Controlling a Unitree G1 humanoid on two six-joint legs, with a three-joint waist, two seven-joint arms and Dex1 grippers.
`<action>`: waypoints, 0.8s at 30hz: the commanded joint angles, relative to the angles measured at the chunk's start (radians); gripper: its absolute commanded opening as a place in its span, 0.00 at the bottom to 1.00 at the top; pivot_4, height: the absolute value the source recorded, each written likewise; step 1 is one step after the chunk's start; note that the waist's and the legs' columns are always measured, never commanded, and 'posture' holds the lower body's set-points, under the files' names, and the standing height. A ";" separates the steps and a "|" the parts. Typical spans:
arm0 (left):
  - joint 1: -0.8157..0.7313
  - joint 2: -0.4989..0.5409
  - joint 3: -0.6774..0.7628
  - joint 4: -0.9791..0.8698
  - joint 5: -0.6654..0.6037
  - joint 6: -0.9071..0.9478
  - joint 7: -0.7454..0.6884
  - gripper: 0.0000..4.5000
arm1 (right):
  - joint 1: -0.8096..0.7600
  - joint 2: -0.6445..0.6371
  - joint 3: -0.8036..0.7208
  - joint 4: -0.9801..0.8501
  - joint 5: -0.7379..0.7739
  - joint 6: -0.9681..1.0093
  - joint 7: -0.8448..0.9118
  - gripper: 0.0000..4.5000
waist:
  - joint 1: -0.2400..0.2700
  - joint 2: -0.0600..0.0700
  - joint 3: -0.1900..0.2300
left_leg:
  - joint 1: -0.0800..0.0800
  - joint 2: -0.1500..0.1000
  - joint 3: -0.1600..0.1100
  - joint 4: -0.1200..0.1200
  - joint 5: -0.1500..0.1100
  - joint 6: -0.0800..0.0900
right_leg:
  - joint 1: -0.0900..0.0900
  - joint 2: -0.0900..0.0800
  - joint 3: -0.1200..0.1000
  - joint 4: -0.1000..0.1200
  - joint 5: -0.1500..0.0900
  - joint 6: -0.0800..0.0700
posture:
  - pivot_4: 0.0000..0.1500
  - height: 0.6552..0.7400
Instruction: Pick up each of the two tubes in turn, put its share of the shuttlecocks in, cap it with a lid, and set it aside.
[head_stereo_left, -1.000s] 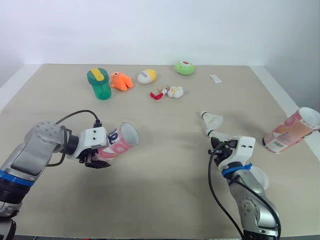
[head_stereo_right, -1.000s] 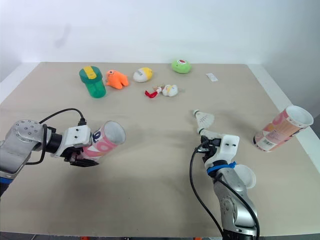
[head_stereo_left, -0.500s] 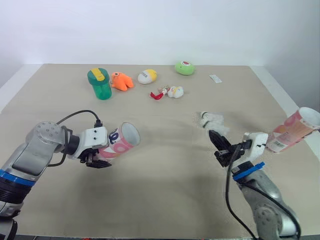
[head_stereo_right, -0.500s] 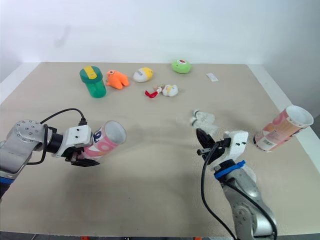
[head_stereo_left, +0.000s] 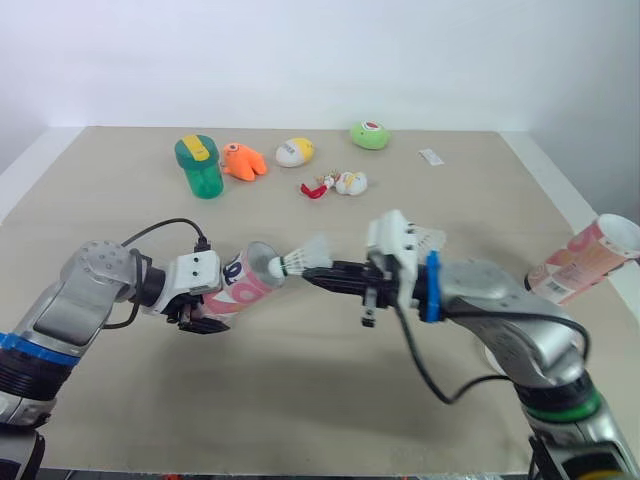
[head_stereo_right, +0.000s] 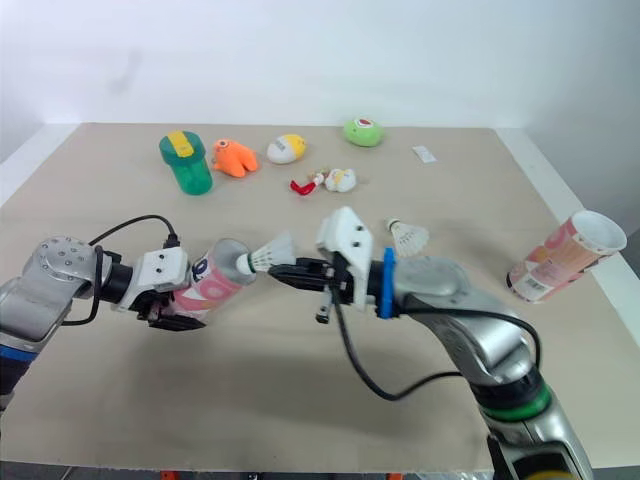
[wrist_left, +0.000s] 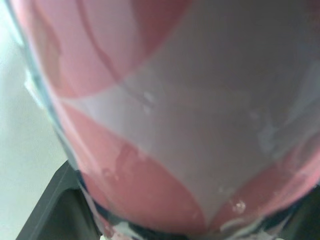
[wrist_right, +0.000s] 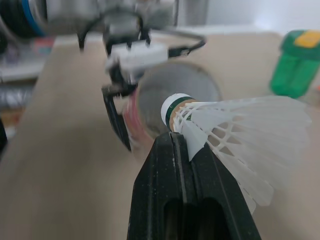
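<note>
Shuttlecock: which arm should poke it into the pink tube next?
Right. The right end effector grips the shuttlecock, cork at the tube's open mouth; the left end effector holds the tube.

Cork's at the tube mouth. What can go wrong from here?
1. The right gripper pinches the shuttlecock by its feather skirt, so the cork may catch the rim of the held tube and twist.
2. The left gripper holds that tube tilted, away from its mouth; a push could swing it.
3. The second tube stands at the right edge of the table and might tip over.
</note>
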 joint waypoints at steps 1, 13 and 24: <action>0.000 -0.004 -0.017 -0.009 -0.001 -0.003 0.003 0.77 | -0.047 0.047 0.053 0.026 -0.069 -0.061 0.029 0.01 | 0.001 0.000 0.000 | 0.000 0.000 0.000 0.000 0.000 0.000 | 0.000 0.000 0.000 0.000 0.000 0.000 | 1.00 1.00; 0.034 0.009 -0.005 -0.037 -0.011 0.010 0.008 0.77 | 0.159 0.148 -0.160 -0.136 0.085 0.035 -0.113 0.92 | 0.006 0.000 0.000 | -0.001 0.001 -0.002 -0.001 0.000 0.000 | 0.000 0.000 -0.002 0.000 0.000 0.003 | 1.00 1.00; 0.010 -0.007 -0.024 -0.009 -0.005 -0.011 -0.006 0.77 | 0.424 0.161 -0.313 -0.017 -0.318 -0.097 -0.530 0.99 | 0.005 0.000 0.000 | -0.001 0.000 0.001 0.000 0.000 -0.001 | -0.001 0.000 0.001 0.000 -0.001 0.000 | 1.00 1.00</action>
